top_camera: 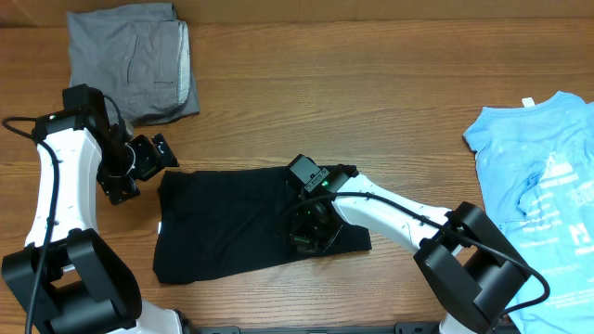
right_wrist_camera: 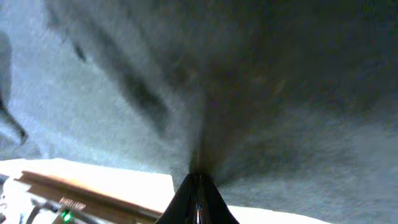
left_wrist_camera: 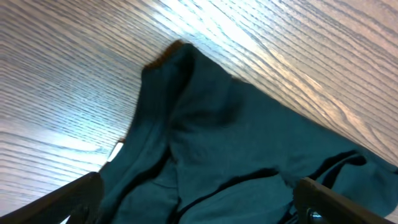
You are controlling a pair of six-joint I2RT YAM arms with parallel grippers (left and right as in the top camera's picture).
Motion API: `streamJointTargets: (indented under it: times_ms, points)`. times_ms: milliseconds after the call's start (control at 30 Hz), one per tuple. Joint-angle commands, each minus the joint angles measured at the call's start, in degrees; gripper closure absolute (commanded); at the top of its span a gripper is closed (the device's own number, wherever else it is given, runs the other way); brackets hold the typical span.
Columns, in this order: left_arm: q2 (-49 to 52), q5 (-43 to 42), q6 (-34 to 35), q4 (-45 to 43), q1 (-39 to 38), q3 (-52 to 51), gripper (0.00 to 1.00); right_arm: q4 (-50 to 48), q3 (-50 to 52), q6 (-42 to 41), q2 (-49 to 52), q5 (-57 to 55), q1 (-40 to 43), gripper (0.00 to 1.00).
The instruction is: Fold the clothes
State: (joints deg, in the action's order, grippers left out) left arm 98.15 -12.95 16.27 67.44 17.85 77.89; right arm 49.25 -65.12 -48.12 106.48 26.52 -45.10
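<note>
A black garment [top_camera: 223, 223] lies partly folded on the wooden table in the middle. My left gripper [top_camera: 158, 156] is open just beyond the garment's upper left corner. In the left wrist view its fingers [left_wrist_camera: 196, 199] stand wide apart above the cloth [left_wrist_camera: 236, 137], holding nothing. My right gripper [top_camera: 311, 227] is over the garment's right part. In the right wrist view its fingers [right_wrist_camera: 198, 180] are pinched together on the fabric [right_wrist_camera: 249, 93], which is drawn taut toward them.
A folded grey garment [top_camera: 130, 60] lies at the back left. A light blue T-shirt [top_camera: 543, 176] lies spread at the right edge. Bare wooden table [top_camera: 371, 93] runs between them.
</note>
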Motion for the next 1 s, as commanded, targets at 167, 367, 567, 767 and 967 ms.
streamJointTargets:
  times_ms: [167,367,567,767,967]
  points:
    - [0.0,3.91,-1.53,-1.33,-0.07,-0.98,0.0,10.95,-6.25,1.31,-3.39,-5.75,1.2,0.96]
    - [2.36,3.98,-3.67,-3.15,1.75,-1.99,0.0,24.2,-15.06,8.09,-7.85,-15.06,6.51,0.67]
    - [9.62,-2.1,-9.53,-2.82,4.42,-2.91,0.0,29.18,-16.61,11.41,-9.66,-19.02,13.77,0.0]
    - [15.85,-13.81,-16.17,-3.21,5.75,-3.72,0.0,30.62,-16.61,12.63,-9.64,-18.84,18.82,0.0]
    - [17.51,-13.22,-18.93,-3.87,5.7,-5.25,0.02,29.05,-16.59,12.83,-9.62,-18.97,19.15,0.0]
